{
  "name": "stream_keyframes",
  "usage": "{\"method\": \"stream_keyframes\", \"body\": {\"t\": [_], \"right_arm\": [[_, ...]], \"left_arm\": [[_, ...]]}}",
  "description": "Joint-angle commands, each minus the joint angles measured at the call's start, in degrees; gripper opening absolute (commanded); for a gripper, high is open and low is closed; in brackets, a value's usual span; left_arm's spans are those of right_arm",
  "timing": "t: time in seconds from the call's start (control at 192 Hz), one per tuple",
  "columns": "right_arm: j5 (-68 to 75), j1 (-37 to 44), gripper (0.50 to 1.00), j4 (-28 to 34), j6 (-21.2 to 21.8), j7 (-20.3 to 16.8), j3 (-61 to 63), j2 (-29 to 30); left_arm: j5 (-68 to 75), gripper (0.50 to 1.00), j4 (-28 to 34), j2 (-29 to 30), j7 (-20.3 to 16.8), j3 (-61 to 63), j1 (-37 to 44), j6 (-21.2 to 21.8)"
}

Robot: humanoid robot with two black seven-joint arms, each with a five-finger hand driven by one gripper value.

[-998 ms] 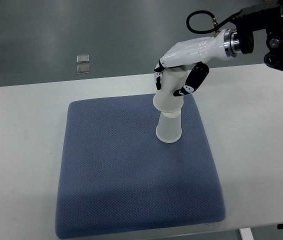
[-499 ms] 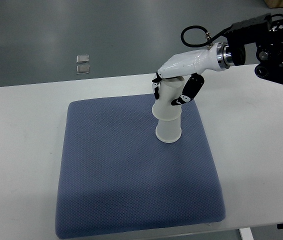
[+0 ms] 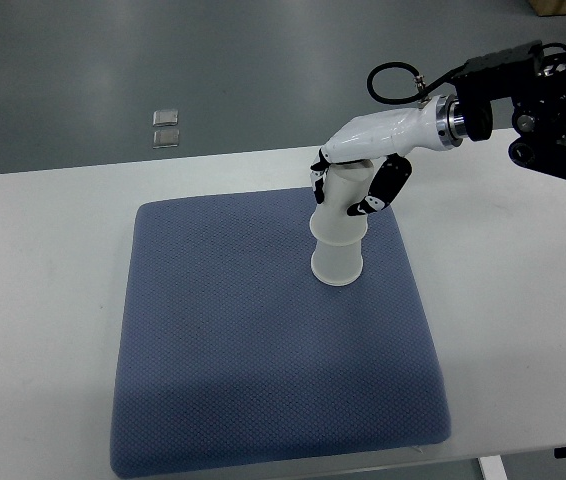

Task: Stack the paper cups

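Two white paper cups stand upside down on the blue mat (image 3: 263, 340), one over the other. The lower cup (image 3: 338, 262) rests rim-down on the mat. The upper cup (image 3: 340, 208) sits over it, slightly tilted. My right hand (image 3: 363, 180), white with black fingertips, comes in from the right edge and is shut on the upper cup, fingers wrapped around its top part. The left arm is out of view.
The blue mat lies on a white table (image 3: 43, 260). Two small square metal plates (image 3: 166, 128) lie on the grey floor beyond the table's far edge. The black right arm (image 3: 543, 95) hangs over the table's far right corner.
The hand pushed the upper cup down over the lower cup, so the stack is shorter, then shifted slightly right. The lower cup has not moved.
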Motion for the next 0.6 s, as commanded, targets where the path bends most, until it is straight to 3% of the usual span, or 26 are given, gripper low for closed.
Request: {"method": "stream_keyframes", "body": {"t": [0.0,0.234,0.369,0.473,0.593], "right_arm": [[-0.64,-1.09,0.639,-0.19,-0.54,0.0,0.0,0.49],[-0.91,-2.5,0.646,-2.65,-2.83,0.0,0.0,1.55],[-0.82,-3.29,0.774,-2.91,-3.62,0.0,0.09,1.72],[-0.38,-3.29,0.831,-2.91,-3.71,0.09,0.09,1.64],[-0.11,-3.2,0.844,-2.82,-3.71,0.09,0.09,1.64]], "left_arm": [[0.0,1.0,0.0,0.0,0.03,-0.07,0.0,0.0],[0.0,1.0,0.0,0.0,-0.05,0.01,0.0,0.0],[0.0,1.0,0.0,0.0,0.03,0.01,0.0,0.0],[0.0,1.0,0.0,0.0,-0.05,0.01,0.0,0.0],[0.0,1.0,0.0,0.0,-0.05,0.01,0.0,0.0]]}}
